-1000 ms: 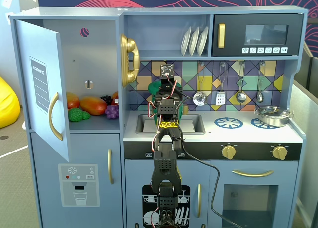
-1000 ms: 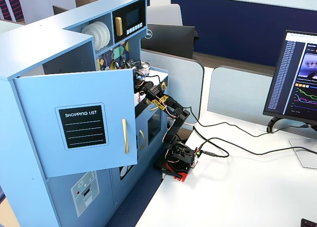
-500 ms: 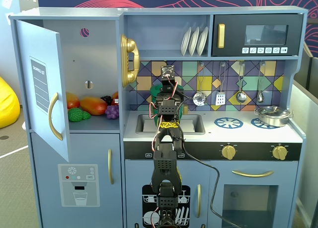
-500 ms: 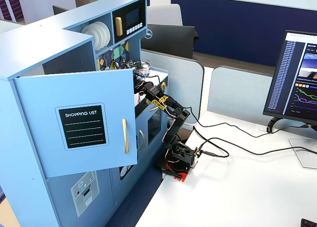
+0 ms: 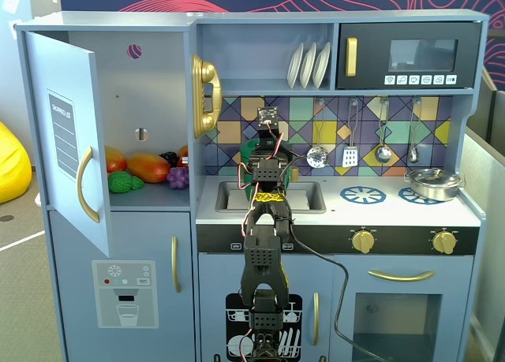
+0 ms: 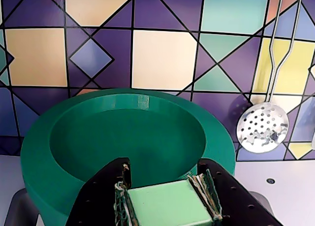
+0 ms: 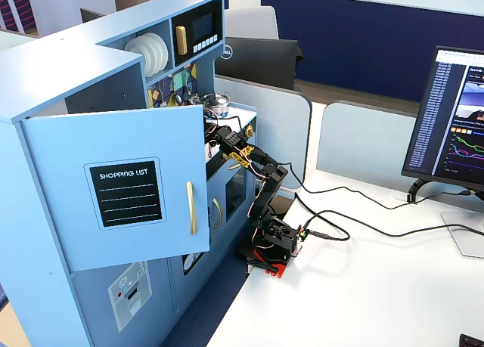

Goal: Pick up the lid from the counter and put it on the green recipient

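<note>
In the wrist view my gripper [image 6: 165, 179] is shut on a pale green flat strap, the lid's handle [image 6: 167, 204]; the lid's disc is hidden below the jaws. The tall dark-green pot [image 6: 216, 142] stands right ahead of the jaws against the tiled wall, its mouth open and empty. In a fixed view the gripper [image 5: 267, 153] is raised over the back of the white counter [image 5: 394, 214], with the pot [image 5: 248, 151] showing just behind it on the left. In the other fixed view the arm [image 7: 253, 164] reaches into the kitchen; pot and lid are hidden there.
A sink recess [image 5: 233, 196] lies under the arm. Two blue burner rings [image 5: 363, 194] lie to the right, with a steel pan [image 5: 432, 182] on the far one. Utensils hang on the wall; a perforated skimmer [image 6: 262, 127] hangs right of the pot. The cupboard door [image 5: 71, 141] stands open at the left.
</note>
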